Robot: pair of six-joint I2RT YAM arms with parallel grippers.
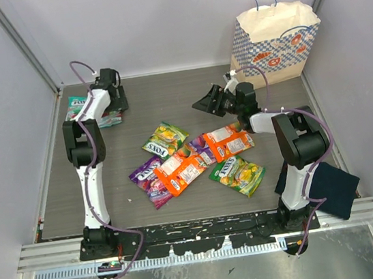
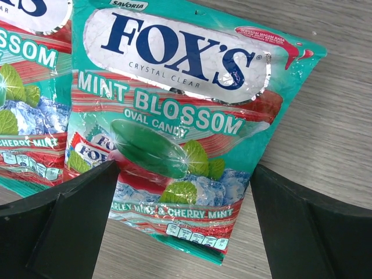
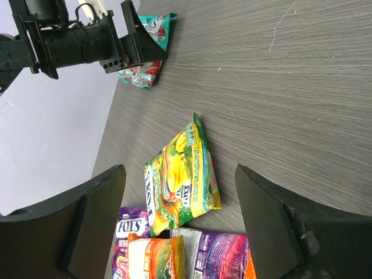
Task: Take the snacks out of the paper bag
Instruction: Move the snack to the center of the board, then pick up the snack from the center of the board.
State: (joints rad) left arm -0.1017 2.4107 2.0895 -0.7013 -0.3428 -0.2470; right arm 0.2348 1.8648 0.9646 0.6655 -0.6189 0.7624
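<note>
Both grippers: left gripper (image 2: pixel 183 226) and right gripper (image 3: pixel 180 224) spread, empty
Paper bag (image 1: pixel 273 42): upright, far-right of right gripper; right arm nearer

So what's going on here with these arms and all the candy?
Two robot arms are over the table with the candy, the paper bag standing at the back right. Several candy packets lie piled mid-table, and two teal mint packets lie back left. The left tool hangs open over the teal ones; the right tool, also open, hovers by the pile, holding nothing. What is in the bag is not visible.
</note>
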